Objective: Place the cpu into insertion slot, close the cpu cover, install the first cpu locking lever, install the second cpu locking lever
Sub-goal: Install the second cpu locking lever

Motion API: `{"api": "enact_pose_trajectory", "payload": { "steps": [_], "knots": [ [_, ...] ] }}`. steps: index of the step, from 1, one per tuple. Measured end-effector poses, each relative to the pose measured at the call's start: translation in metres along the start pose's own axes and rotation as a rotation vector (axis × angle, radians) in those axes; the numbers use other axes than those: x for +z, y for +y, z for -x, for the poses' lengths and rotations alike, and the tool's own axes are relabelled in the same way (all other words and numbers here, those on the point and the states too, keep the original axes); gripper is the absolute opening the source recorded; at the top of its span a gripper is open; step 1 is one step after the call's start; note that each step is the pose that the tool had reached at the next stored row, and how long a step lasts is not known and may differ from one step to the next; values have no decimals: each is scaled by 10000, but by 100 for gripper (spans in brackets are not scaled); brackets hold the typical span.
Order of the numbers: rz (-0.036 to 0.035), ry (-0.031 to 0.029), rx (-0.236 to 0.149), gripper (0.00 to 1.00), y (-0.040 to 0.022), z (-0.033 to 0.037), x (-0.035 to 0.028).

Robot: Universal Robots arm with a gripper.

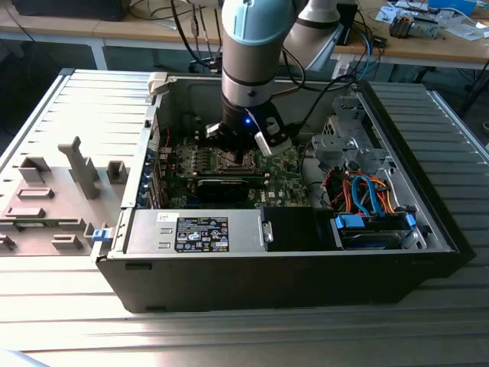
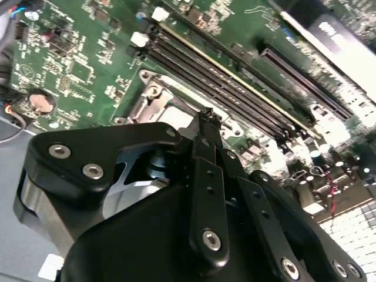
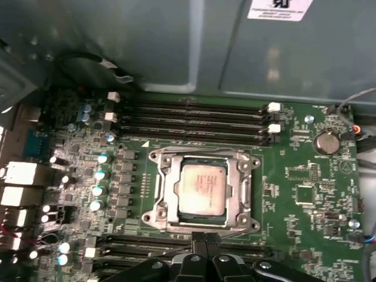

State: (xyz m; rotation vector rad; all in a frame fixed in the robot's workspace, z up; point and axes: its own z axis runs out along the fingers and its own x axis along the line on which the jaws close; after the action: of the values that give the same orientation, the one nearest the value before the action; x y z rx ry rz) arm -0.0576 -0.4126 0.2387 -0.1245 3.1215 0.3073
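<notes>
In the first wrist view the cpu [image 3: 202, 188] lies flat in the insertion slot [image 3: 176, 218] on the green board. The silvery cpu cover [image 3: 166, 191] is down around it, framing its metal top. My gripper [image 3: 204, 239] is shut, its two black fingertips pressed together at the socket's edge, with nothing seen between them. The second wrist view shows the same fingertips [image 2: 207, 117] just beside the socket's metal corner [image 2: 154, 97]. In the exterior view the gripper [image 1: 243, 157] reaches down inside the open computer case, right over the socket. I cannot make out the locking levers.
Black memory slots [image 3: 194, 123] run along one side of the socket, with more [image 3: 147, 244] on the other side. A black-labelled power supply box [image 1: 200, 232] sits at the case's front. Blue and orange cables [image 1: 367, 195] lie at the exterior view's right. The case walls [image 1: 153, 138] enclose the arm.
</notes>
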Motion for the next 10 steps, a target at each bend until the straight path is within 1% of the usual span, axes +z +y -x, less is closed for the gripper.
{"api": "enact_pose_trajectory", "payload": {
  "steps": [1, 2, 4, 6, 8, 10],
  "knots": [
    [0, 0, 0, 11, -8, -12, 3],
    [14, -1, 0, 11, -14, -22, 7],
    [65, -5, -1, 11, -16, -71, 18],
    [95, -8, -2, 11, -18, -102, 38],
    [106, -8, -3, 11, -24, -125, 70],
    [107, -6, -3, 11, -41, -132, 125]
  ]
}}
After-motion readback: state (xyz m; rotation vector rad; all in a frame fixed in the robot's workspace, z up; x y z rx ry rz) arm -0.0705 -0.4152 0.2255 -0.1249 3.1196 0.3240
